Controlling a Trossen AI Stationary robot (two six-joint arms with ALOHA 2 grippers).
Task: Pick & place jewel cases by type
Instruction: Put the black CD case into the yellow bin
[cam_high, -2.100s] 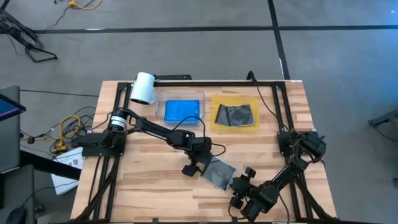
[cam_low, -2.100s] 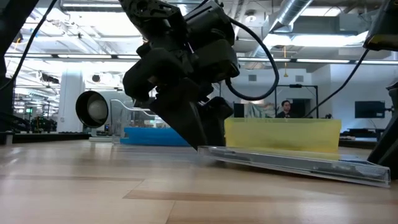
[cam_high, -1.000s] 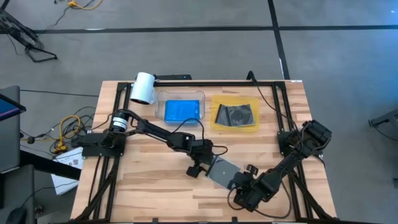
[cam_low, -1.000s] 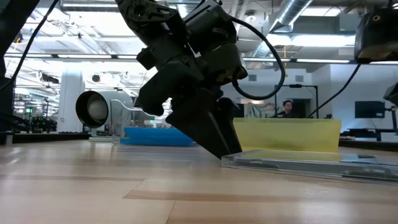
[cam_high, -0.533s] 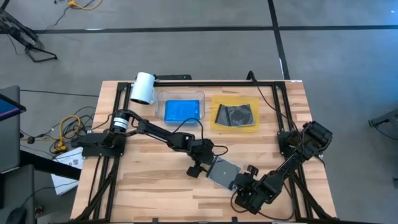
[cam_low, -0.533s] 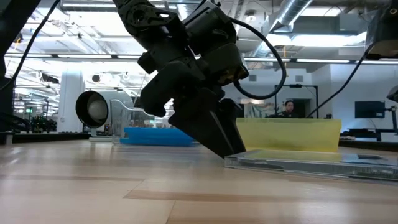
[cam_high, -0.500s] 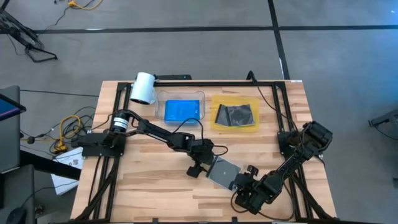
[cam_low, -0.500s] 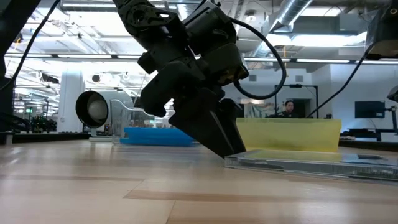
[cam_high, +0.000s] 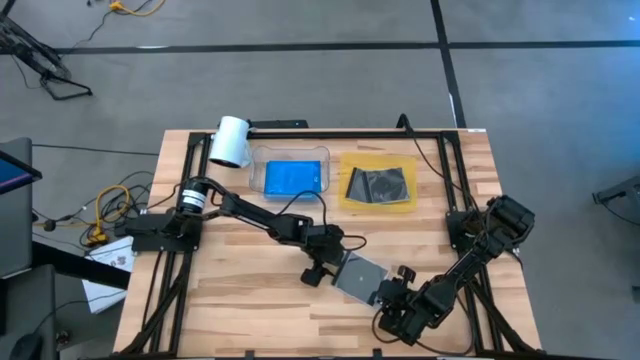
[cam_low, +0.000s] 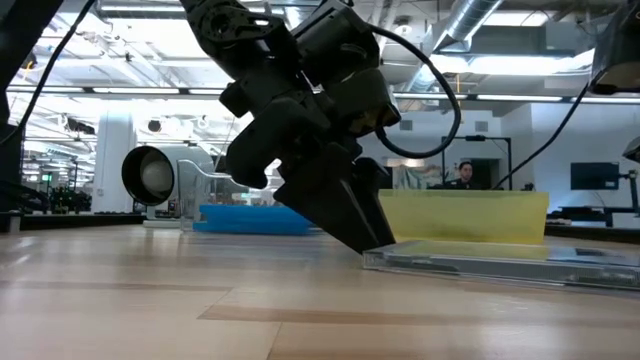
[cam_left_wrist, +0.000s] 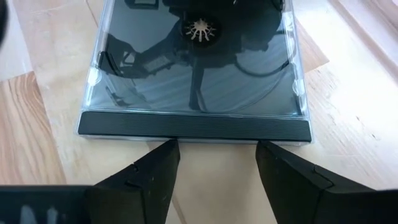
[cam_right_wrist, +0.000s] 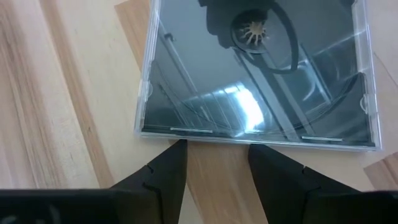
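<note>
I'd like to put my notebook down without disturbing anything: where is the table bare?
The near left stretch of the table, left of the left gripper, is bare wood. So is the right side beyond the yellow tray. The middle front is crowded: both grippers flank the grey jewel case, right gripper opposite.

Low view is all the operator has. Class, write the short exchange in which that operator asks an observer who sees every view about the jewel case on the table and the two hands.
Operator: Is the left hand gripping the case?
Observer: No. Its wrist view shows the left hand open, fingers apart, just short of the dark spine of the jewel case.
Operator: Where is the right hand?
Observer: From above, the right hand sits at the opposite edge of the case, and it is also open.
Operator: What is inside the yellow tray?
Observer: From above, the yellow tray holds a grey-clear case with a dark disc.
</note>
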